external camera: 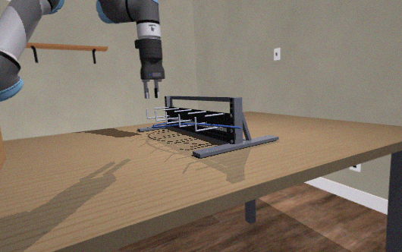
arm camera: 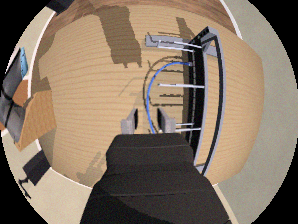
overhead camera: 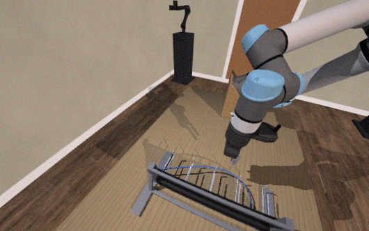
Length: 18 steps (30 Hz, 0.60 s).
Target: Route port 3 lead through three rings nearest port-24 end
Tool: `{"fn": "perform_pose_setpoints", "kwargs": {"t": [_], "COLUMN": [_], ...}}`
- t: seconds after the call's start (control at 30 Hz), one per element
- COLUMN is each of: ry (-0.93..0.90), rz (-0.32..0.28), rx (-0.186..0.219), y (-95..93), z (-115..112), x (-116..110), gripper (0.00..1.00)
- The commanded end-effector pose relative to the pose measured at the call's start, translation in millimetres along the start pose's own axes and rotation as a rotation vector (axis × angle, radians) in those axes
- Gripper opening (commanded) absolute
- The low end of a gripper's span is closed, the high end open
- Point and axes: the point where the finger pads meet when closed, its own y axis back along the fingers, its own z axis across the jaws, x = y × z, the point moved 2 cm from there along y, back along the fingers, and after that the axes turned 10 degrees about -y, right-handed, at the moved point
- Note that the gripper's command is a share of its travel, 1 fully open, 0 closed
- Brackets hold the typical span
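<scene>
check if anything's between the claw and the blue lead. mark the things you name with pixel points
Nothing visible stands between the open claw point(overhead camera: 234, 161) point(external camera: 152, 97) point(arm camera: 146, 119) and the front curve of the blue lead point(overhead camera: 203, 166) point(external camera: 212, 124) point(arm camera: 148, 100) below it.

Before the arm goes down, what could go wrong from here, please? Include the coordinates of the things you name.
The open end effector point(overhead camera: 234, 161) point(external camera: 152, 98) point(arm camera: 147, 114) is above the rings' side of the rack point(overhead camera: 209, 197) point(external camera: 237, 121) point(arm camera: 221, 85). Its fingers could catch a wire ring and perhaps tip the unfastened rack. The blue lead point(overhead camera: 223, 170) point(external camera: 212, 124) point(arm camera: 148, 95) bows outward in a wide arc, so a finger might push it aside instead of gripping it.
</scene>
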Motion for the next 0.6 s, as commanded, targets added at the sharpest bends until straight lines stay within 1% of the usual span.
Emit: {"fn": "perform_pose_setpoints", "kwargs": {"t": [0.0, 0.3, 0.57], "ry": [0.000, 0.000, 0.000], "rz": [0.000, 0.000, -0.001], "rx": [-0.001, -0.001, -0.002], "y": [0.6, -0.7, -7.8], "z": [0.4, 0.4, 0.4], "x": [-0.1, -0.1, 0.0], "gripper": [0.67, 0.67, 0.67]}}
